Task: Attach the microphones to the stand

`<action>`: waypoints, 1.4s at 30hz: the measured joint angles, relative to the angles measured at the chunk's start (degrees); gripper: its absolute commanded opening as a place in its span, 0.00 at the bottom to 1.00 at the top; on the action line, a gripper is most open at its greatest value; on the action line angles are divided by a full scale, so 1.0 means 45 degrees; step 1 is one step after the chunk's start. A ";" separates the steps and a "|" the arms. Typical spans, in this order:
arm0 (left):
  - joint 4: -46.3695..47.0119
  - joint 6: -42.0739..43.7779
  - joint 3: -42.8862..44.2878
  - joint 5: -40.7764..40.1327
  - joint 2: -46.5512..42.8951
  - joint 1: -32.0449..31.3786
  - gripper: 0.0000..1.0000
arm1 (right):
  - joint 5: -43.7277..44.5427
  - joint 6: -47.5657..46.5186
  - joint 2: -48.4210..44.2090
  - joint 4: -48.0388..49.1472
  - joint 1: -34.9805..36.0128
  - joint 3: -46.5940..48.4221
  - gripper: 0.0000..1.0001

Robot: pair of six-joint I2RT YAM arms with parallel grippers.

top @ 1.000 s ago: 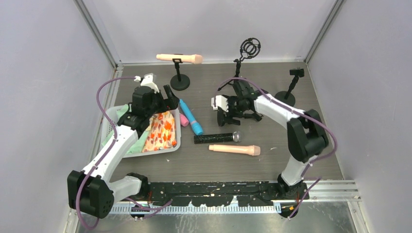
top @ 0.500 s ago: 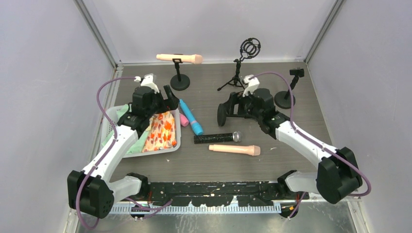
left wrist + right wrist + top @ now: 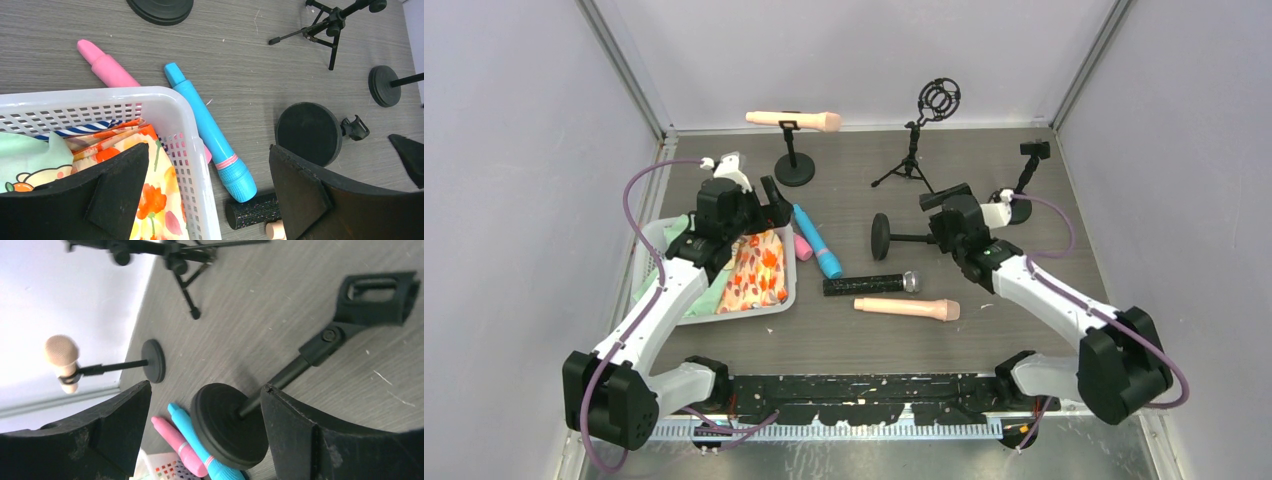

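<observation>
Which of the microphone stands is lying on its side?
The black round-base stand right of the bright blue microphone, its pole lying flat; the other three stands are upright.

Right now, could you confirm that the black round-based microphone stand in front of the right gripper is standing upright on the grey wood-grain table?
Not quite. The black round-based microphone stand is lying on its side, not upright, in front of the open right gripper on the grey wood-grain table. The right wrist view shows this.
</observation>
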 measured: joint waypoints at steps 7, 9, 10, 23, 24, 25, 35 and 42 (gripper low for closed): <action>-0.0107 0.0005 0.0000 -0.0005 -0.0049 0.0000 0.91 | 0.0078 0.2118 0.1914 -0.0889 0.0015 0.0243 0.84; -0.0155 0.0005 0.0000 -0.0010 -0.0121 0.0000 0.91 | 0.0087 0.2463 0.2317 -0.1103 0.0005 0.0437 0.84; -0.0165 0.0005 0.0000 -0.0010 -0.0151 0.0000 0.91 | 0.0092 0.2628 0.2487 -0.1180 -0.0019 0.0563 0.83; -0.0180 0.0010 0.0000 -0.0010 -0.0204 0.0000 0.91 | -0.0466 0.3808 0.4600 -0.1540 -0.0427 0.1263 0.80; -0.0185 0.0010 0.0000 -0.0010 -0.0204 0.0000 0.91 | -0.0505 0.3842 0.4668 -0.1545 -0.0432 0.1263 0.78; -0.0199 0.0010 0.0000 -0.0010 -0.0204 0.0000 0.91 | -0.0529 0.3876 0.4716 -0.1540 -0.0432 0.1263 0.77; -0.0432 0.0010 0.0000 -0.0015 -0.0219 0.0000 0.91 | -0.0923 0.3997 0.5906 -0.0903 -0.0704 0.1486 0.59; -0.0515 0.0010 0.0000 -0.0019 -0.0219 0.0000 0.91 | -0.1234 0.4007 0.6562 -0.0083 -0.1030 0.1486 0.28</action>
